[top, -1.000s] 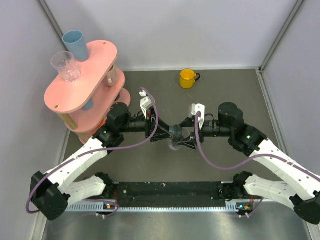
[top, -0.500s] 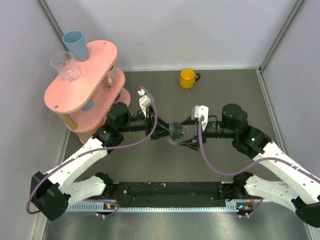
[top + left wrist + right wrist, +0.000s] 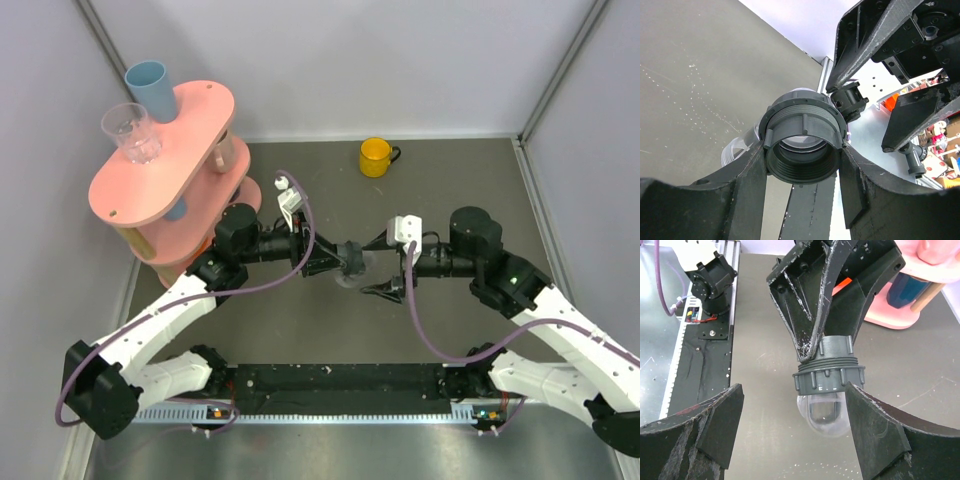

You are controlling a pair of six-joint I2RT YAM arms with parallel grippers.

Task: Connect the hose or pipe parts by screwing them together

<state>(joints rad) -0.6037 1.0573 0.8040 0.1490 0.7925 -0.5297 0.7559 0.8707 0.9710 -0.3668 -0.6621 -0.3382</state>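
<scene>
My left hand (image 3: 801,155) grips the pipe fitting (image 3: 829,380) by its grey threaded collar, one finger on each side. The clear domed end points at my right hand (image 3: 795,432), which stands wide, its fingers (image 3: 715,427) flanking the dome just beside it without touching

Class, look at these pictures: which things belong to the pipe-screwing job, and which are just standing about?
Belong to the job:
- grey threaded fitting
- clear dome piece on its end
- left gripper, clamped on the fitting
- right gripper, open beside it

Just standing about:
- yellow mug
- pink tiered stand
- blue cup
- clear cup
</scene>
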